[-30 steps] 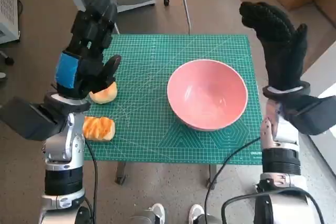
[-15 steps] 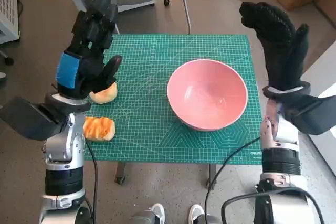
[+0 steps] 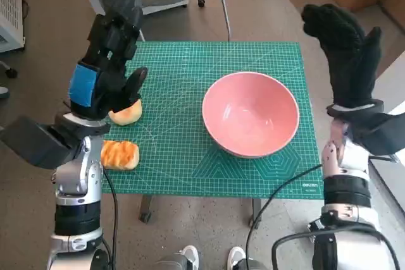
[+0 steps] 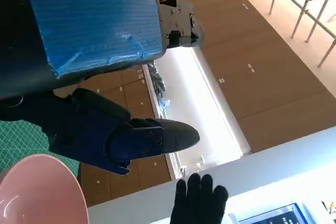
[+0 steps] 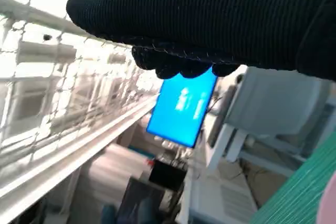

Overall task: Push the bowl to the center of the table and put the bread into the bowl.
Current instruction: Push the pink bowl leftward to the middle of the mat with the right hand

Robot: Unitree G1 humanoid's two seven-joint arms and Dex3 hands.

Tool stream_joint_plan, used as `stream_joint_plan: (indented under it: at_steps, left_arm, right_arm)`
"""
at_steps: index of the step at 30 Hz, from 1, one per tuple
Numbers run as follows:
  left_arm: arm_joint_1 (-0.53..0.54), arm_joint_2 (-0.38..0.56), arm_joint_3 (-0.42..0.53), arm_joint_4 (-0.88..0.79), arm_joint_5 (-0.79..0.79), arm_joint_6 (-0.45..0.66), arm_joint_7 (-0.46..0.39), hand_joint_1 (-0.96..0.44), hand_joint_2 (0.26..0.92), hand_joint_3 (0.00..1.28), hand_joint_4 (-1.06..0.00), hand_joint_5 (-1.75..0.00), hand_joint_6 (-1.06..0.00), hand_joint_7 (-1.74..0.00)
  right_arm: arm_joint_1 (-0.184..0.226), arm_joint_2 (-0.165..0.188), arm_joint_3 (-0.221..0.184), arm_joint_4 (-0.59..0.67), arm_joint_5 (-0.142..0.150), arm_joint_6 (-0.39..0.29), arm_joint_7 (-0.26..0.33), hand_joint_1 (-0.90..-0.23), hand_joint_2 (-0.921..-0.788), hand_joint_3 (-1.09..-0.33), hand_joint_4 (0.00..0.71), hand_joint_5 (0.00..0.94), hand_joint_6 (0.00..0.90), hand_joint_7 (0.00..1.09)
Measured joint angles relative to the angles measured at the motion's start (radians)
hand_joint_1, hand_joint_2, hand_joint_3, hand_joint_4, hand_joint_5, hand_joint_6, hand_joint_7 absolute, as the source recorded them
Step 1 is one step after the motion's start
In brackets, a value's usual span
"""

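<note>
From the head view we see the pink bowl (image 3: 250, 113) on the green table (image 3: 177, 156), right of the middle and near the right edge. Two pieces of bread lie by the left edge: a pale bun (image 3: 125, 113) just beside our left hand (image 3: 104, 71), and an orange roll (image 3: 119, 154) nearer us. The left hand hangs over the bun with fingers apart, gripping nothing. Our right hand (image 3: 347, 55) is raised beyond the table's right edge, fingers extended, empty and clear of the bowl.

In the left wrist view the left hand (image 4: 105, 129) holds nothing; the bowl's rim (image 4: 42, 192) shows in a corner, and the right hand (image 4: 199, 203) shows far off.

In the right wrist view the glove (image 5: 210, 19) and a strip of table (image 5: 304, 192) show, with much of the room behind.

We judge the push not yet done: the right hand must drop beside the bowl's outer wall and slide it leftward.
</note>
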Motion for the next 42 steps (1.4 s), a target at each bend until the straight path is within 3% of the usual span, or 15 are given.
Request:
stream_joint_plan:
  at_steps: [5, 11, 22, 28, 35, 42]
  left_arm:
    - [0.001, 0.0, 0.001, 0.001, 0.0, 0.0, 0.0, -0.64, 0.921, 0.47, -0.02, -0.04, 0.0, -0.37]
    - [0.002, 0.0, 0.001, 0.005, 0.0, 0.0, 0.002, -0.64, 0.921, 0.47, -0.03, -0.04, 0.0, -0.37]
    - [0.009, 0.0, 0.002, 0.008, 0.0, -0.008, 0.006, -0.65, 0.921, 0.46, -0.03, -0.04, 0.0, -0.38]
    - [0.019, 0.0, 0.003, 0.011, 0.001, -0.02, 0.006, -0.65, 0.921, 0.46, -0.03, -0.04, 0.0, -0.37]
    - [0.022, 0.0, 0.008, 0.019, 0.001, -0.029, 0.006, -0.65, 0.921, 0.45, -0.03, -0.04, 0.0, -0.37]
    - [0.029, 0.002, 0.014, 0.023, 0.001, -0.038, 0.005, -0.65, 0.921, 0.45, -0.03, -0.04, 0.0, -0.37]
  right_arm:
    - [-0.023, -0.021, -0.011, 0.112, -0.021, -0.021, -0.028, -0.596, -0.921, -0.654, 0.242, 0.0, 0.33, 0.0]
    - [-0.035, -0.043, -0.009, 0.223, -0.079, -0.016, -0.097, -0.572, -0.921, -0.682, 0.224, 0.0, 0.323, 0.0]
    - [-0.037, -0.046, 0.001, 0.321, -0.155, 0.084, -0.222, -0.555, -0.921, -0.691, 0.224, 0.003, 0.312, 0.0]
    - [-0.034, -0.044, 0.008, 0.342, -0.175, 0.148, -0.272, -0.539, -0.921, -0.694, 0.236, 0.008, 0.332, 0.01]
    - [-0.023, -0.029, 0.008, 0.355, -0.177, 0.217, -0.296, -0.548, -0.921, -0.691, 0.239, 0.007, 0.343, 0.02]
    - [-0.004, -0.003, 0.015, 0.358, -0.196, 0.246, -0.316, -0.575, -0.921, -0.69, 0.236, 0.003, 0.324, 0.01]
